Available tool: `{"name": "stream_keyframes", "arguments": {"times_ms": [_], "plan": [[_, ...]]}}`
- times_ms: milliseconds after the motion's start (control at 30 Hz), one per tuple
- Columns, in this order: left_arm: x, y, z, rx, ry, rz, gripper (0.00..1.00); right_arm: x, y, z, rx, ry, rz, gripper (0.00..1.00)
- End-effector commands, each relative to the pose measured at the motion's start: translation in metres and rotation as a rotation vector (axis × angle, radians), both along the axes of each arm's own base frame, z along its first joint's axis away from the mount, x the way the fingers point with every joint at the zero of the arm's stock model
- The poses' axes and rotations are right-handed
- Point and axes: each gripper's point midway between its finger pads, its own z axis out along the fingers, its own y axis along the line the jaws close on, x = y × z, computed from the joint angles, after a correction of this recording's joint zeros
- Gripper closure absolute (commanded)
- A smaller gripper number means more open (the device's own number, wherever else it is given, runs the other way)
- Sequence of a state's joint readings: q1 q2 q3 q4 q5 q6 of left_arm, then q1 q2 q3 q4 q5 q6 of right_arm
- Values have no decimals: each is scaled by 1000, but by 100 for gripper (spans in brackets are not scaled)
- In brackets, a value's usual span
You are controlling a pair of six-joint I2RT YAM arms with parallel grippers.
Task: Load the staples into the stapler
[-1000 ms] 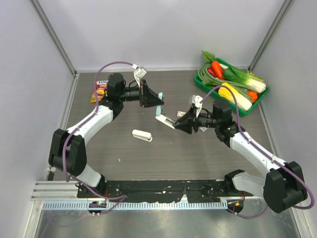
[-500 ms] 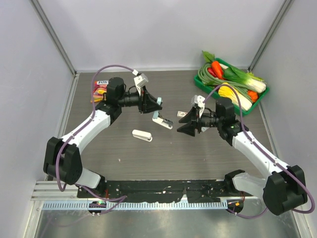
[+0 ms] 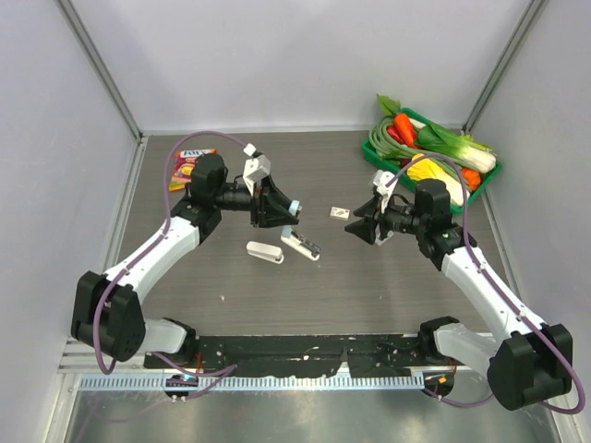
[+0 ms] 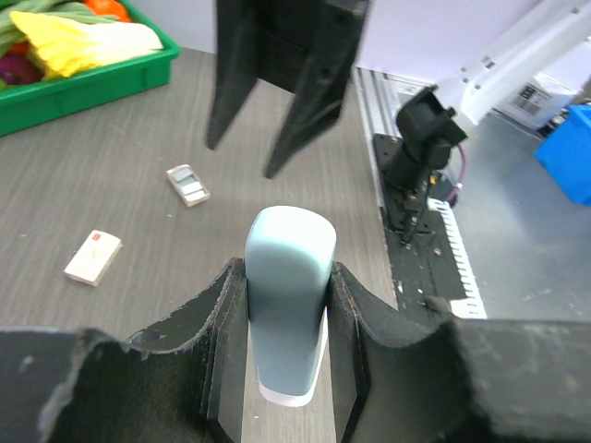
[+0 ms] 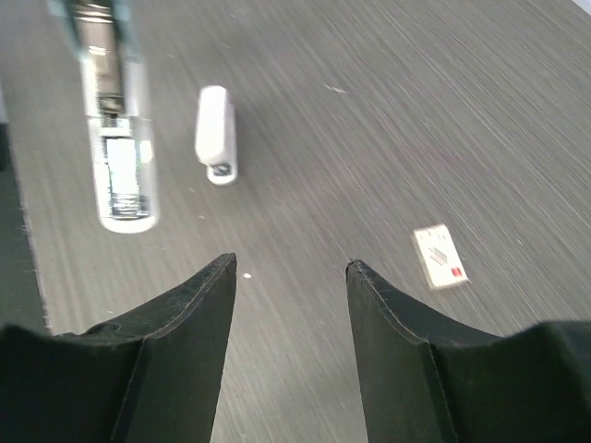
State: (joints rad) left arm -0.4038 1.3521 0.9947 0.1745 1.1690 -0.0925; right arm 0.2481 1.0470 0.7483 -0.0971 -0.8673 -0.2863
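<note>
The left gripper (image 4: pixel 286 270) is clamped on the stapler (image 3: pixel 301 243) at frame centre, apparently presenting its open channel for loading, while the right gripper (image 5: pixel 290 265), spread and empty, hangs just right of the staples (image 3: pixel 339 212) lying loose up-right of the stapler.

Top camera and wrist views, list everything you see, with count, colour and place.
pale blue plastic stapler: one, clamped in left end effector.
small white plastic stapler: one, on table beside the blue one.
tiny whitish rectangular staples box: one, red mark on top, table centre.
small grey-white block: one, on table near right end effector; identity unclear.
green plastic tray: one, far right corner.
vegetables: several, red, orange, yellow, green, white; in tray.
yellow-red packet: one, far left.
grey wood-grain table: one.
left end effector: black, shut on blue stapler.
right end effector: black, open, empty.
</note>
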Motion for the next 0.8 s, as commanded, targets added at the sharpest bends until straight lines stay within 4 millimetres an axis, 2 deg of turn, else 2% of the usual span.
{"name": "stream_keyframes", "arguments": {"times_ms": [0,233,267,300,400,633,767], "plan": [[-30,4,18,-64,-77,-149,100,26,-27,3,-126,-89,-165,44],[-50,9,29,-112,-111,-253,100,52,-61,-27,-264,-57,-370,44],[-52,9,28,-116,-121,-259,100,58,-67,-37,-296,-25,-410,44],[-55,10,25,-116,-114,-262,100,63,-69,-35,-307,-22,-426,45],[-62,12,25,-132,-153,-277,100,73,-80,-51,-383,44,-473,47],[-74,17,22,-125,-149,-313,100,78,-107,-80,-550,113,-551,52],[-74,17,19,-125,-147,-310,100,78,-118,-99,-619,153,-576,57]]}}
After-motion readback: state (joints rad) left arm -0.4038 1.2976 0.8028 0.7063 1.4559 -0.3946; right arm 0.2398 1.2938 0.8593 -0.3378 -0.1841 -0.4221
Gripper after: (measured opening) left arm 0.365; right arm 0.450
